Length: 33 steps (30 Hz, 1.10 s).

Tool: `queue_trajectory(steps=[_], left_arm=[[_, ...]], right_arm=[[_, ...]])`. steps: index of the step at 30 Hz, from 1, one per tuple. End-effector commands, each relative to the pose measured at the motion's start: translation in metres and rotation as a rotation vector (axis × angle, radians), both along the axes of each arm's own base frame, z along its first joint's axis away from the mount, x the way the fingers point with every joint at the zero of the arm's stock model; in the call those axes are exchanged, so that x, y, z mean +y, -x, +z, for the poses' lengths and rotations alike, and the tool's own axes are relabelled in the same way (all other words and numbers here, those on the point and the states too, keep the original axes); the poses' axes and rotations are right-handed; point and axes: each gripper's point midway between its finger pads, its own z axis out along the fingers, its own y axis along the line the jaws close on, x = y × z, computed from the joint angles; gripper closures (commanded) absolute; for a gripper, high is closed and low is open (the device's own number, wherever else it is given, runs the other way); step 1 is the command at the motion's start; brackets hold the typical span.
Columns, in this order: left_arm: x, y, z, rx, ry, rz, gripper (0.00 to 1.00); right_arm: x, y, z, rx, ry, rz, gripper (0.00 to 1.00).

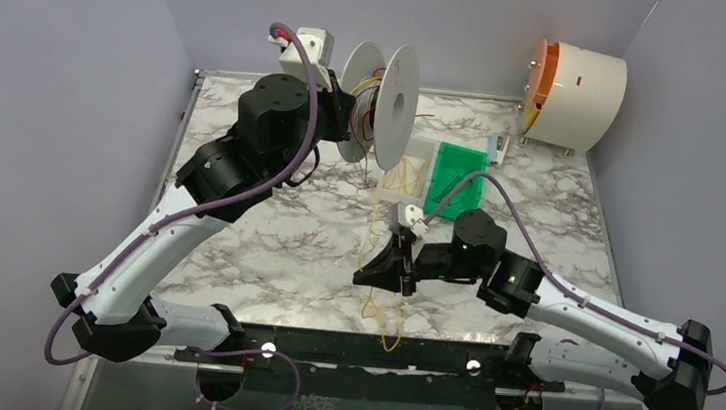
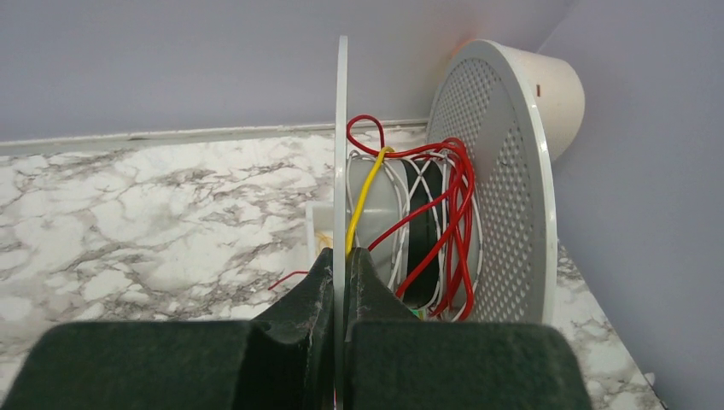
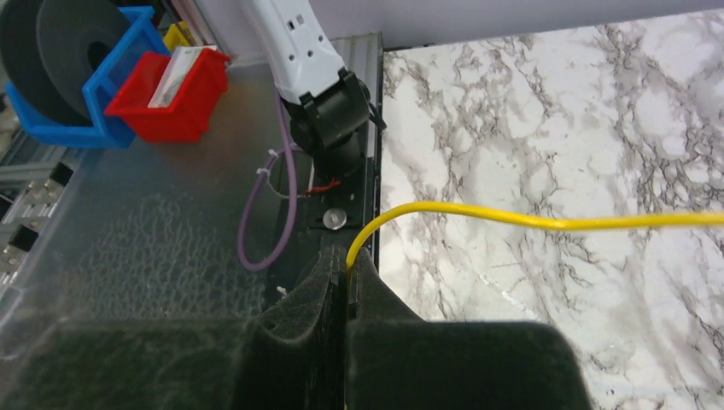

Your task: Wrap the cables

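A white spool (image 1: 389,102) is held up in the air over the back of the marble table (image 1: 265,246). Red, white and yellow cables (image 2: 444,213) are wound loosely on its core. My left gripper (image 2: 341,256) is shut on the spool's thin near flange (image 2: 341,128); the perforated far flange (image 2: 504,188) stands to the right. One yellow cable (image 2: 367,192) runs over the core beside the flange. My right gripper (image 3: 348,260) is shut on a yellow cable (image 3: 546,222) that stretches away to the right. From above, this gripper (image 1: 373,271) is well above the table's middle front, with yellow cable (image 1: 389,333) trailing below it.
A green bin (image 1: 457,179) sits right of the spool. A white and orange drum (image 1: 575,95) lies in the back right corner. Red (image 3: 166,81) and blue (image 3: 94,94) bins stand off the table. The left arm's base (image 3: 329,111) and a purple hose (image 3: 248,222) are at the front edge.
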Motion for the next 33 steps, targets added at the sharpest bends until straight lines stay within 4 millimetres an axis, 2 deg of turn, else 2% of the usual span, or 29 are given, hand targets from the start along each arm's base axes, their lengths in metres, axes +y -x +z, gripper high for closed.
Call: queue_trajectory(steps=[1,3,7,12,17,26,33], left_arm=[[0.009,-0.014,0.02,-0.078,0.086,0.103,1.0],[0.011,-0.017,0.006,-0.062,0.055,0.125,1.0],[0.022,-0.017,-0.025,-0.035,-0.002,0.183,1.0],[0.032,-0.012,-0.059,-0.006,-0.058,0.204,1.0],[0.029,-0.004,-0.092,0.021,-0.151,0.167,1.0],[0.019,0.021,-0.131,0.048,-0.275,-0.017,1.0],[0.008,0.042,-0.174,0.102,-0.412,-0.187,1.0]], right_arm=[[0.013,0.005,0.035,-0.015,-0.003,-0.038,0.99],[0.018,0.009,0.049,-0.017,-0.006,-0.044,0.99],[0.021,0.003,0.065,0.019,0.04,-0.1,0.99],[0.02,-0.005,0.074,0.064,0.131,-0.158,0.99],[0.01,-0.014,0.085,0.05,0.211,-0.223,0.99],[-0.022,-0.055,0.1,-0.118,0.275,-0.443,0.99],[-0.036,-0.095,0.125,-0.301,0.244,-0.629,0.99]])
